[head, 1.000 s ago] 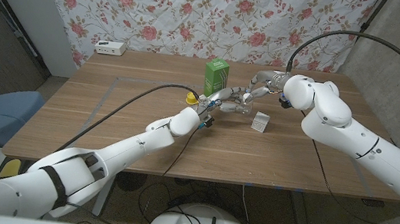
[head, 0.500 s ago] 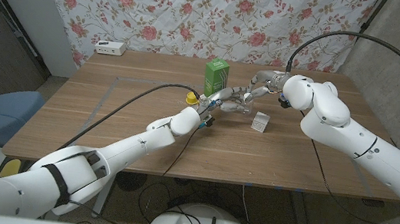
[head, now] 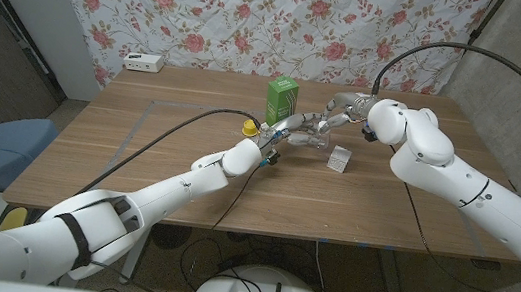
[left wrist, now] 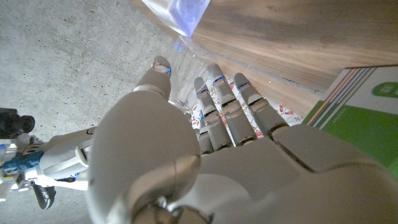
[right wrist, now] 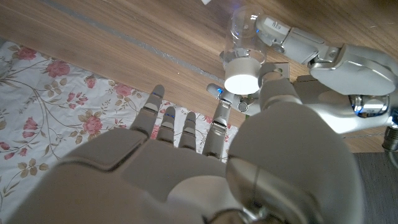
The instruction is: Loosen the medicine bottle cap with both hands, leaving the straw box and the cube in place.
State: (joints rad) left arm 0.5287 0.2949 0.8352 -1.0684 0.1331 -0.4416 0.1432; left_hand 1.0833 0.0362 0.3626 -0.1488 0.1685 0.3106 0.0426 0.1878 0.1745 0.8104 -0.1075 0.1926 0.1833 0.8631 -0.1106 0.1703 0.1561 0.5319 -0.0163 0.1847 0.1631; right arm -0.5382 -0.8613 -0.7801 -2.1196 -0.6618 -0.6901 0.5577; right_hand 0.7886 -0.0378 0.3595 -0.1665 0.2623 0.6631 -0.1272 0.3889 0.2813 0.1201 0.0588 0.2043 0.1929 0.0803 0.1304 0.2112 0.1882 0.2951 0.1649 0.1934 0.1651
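Over the last second almost nothing moved. Right arm (head: 457, 182) shifted very slightly toward the robot's left; its hand (head: 338, 111) remains at the medicine bottle (head: 314, 136). Left hand (head: 288, 129) unchanged at the bottle. No cap rotation can be made out.
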